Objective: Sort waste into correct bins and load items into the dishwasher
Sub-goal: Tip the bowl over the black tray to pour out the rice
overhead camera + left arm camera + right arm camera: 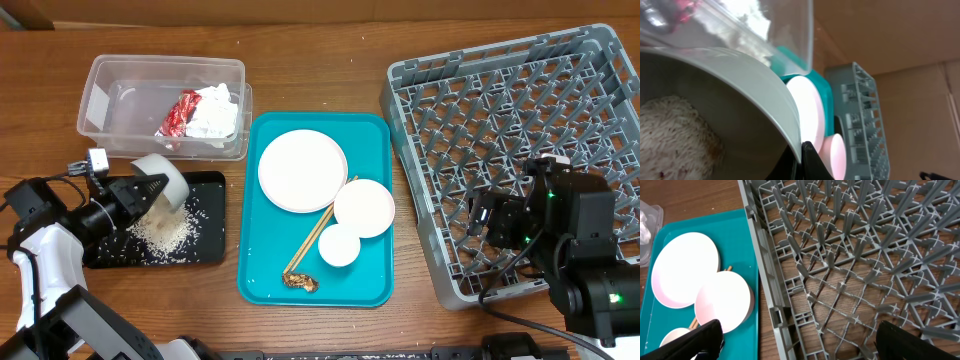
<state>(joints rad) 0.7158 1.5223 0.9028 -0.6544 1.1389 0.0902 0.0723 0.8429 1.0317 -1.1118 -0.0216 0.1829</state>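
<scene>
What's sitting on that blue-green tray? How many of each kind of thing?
White dishes: 3
Chopsticks: 2
Brown food scrap: 1
Total: 6

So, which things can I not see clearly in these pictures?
- Overhead: the brown scrap on the teal tray is too small to identify.
- Left wrist: the bowl fills the view and hides the black tray; what lies in the clear bin is blurred.
- Right wrist: the small white bowl is cut off by the bottom edge.
- Overhead: the right arm covers part of the rack.
</scene>
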